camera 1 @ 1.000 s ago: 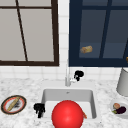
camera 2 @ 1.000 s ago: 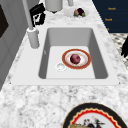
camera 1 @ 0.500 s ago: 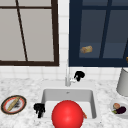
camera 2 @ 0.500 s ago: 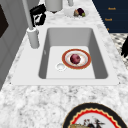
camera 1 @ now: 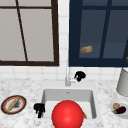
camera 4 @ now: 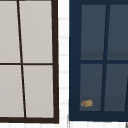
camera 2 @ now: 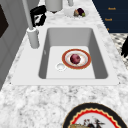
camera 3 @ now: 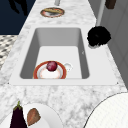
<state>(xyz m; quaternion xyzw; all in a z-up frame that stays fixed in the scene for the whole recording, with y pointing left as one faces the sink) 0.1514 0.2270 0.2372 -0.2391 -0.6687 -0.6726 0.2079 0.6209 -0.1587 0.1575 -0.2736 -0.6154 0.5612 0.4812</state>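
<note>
Only the right hand is being seen to shift slightly since a second ago. The right hand [camera 1: 80, 75] is being kept at the faucet lever [camera 1: 73, 79], its grip impossible to tell, while the left hand [camera 1: 39, 109] is being held loose-fingered by the sink [camera 2: 100, 53] rim. In the sink, a red fruit [camera 2: 75, 58] is being carried on a plate [camera 2: 85, 61].
</note>
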